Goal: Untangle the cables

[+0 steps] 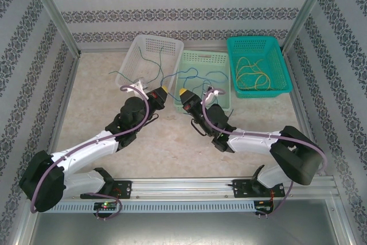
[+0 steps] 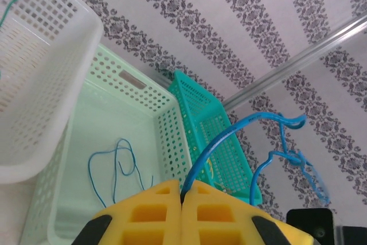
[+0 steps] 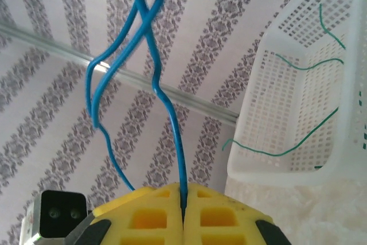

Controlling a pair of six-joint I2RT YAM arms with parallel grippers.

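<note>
Both grippers are shut on one blue cable. In the left wrist view my left gripper (image 2: 182, 192) pinches the blue cable (image 2: 225, 139) between its yellow pads, and the cable arches up and right into a kinked loop. Seen from the right wrist, my right gripper (image 3: 183, 192) grips the blue cable (image 3: 173, 127), which rises and crosses another blue strand. From above, the left gripper (image 1: 162, 91) and right gripper (image 1: 184, 94) sit close together before the pale green basket (image 1: 205, 54). More blue cable (image 1: 198, 75) lies in it. Green cables (image 1: 150, 64) lie in the white basket (image 1: 127, 61).
A teal basket (image 1: 252, 39) at the back right holds yellow cables (image 1: 252, 74). The three baskets stand side by side along the back. Patterned walls and metal posts close in the table on three sides. The purple arm cable (image 1: 137, 89) loops above the left wrist.
</note>
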